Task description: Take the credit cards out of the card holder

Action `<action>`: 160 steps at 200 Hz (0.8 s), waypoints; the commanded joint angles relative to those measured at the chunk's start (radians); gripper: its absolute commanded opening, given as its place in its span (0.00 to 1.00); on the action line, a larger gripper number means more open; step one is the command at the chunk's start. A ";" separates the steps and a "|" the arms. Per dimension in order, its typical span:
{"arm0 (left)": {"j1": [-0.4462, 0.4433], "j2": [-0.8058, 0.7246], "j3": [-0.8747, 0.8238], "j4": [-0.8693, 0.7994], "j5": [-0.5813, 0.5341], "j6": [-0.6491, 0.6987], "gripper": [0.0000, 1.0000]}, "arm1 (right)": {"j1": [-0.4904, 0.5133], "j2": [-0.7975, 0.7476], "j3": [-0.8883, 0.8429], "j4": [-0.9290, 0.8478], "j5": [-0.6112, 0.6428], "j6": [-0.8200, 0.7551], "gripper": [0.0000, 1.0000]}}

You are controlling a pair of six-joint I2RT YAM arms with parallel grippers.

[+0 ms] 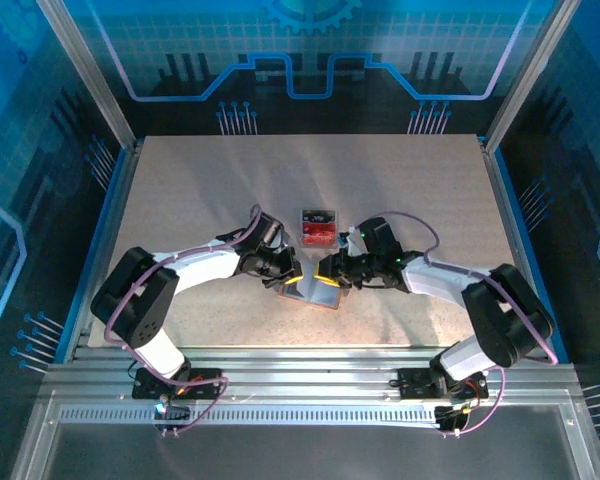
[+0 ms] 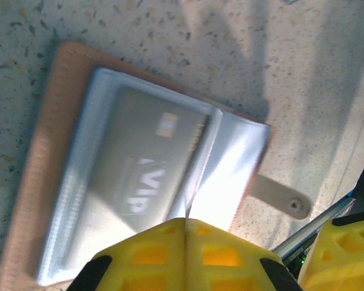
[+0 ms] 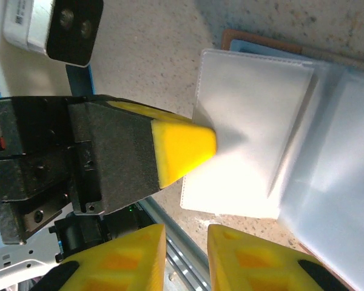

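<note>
The card holder lies open on the table between both arms, its tan rim around pale clear sleeves. A grey card marked VIP sits inside one sleeve. My left gripper is shut on the thin edge of a clear sleeve, lifting it like a page. In the right wrist view the left gripper's yellow fingertip pinches that sleeve. My right gripper hangs open above the holder's right half, nothing between its fingers. Red credit cards lie in a clear container behind the holder.
The clear plastic container stands just beyond the two grippers. The holder's strap tab with a snap sticks out sideways. The slotted metal rail runs along the table's near edge. Both grippers are close together.
</note>
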 commanded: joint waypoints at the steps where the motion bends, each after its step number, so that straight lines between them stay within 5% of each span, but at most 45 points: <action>1: 0.002 -0.052 0.014 -0.050 -0.015 0.047 0.00 | -0.033 -0.055 0.027 -0.159 0.039 -0.062 0.26; 47: -0.040 -0.007 0.074 -0.042 0.050 0.100 0.08 | -0.112 -0.129 0.025 -0.268 0.048 -0.117 0.26; 72: -0.080 0.061 0.125 -0.034 0.087 0.116 0.28 | -0.129 -0.164 0.027 -0.313 0.061 -0.133 0.26; 104: -0.097 0.099 0.138 0.045 0.141 0.087 0.42 | -0.125 -0.191 0.024 -0.344 0.076 -0.135 0.26; 160: -0.124 0.208 0.143 0.172 0.225 0.012 0.50 | -0.109 -0.222 0.039 -0.386 0.127 -0.129 0.26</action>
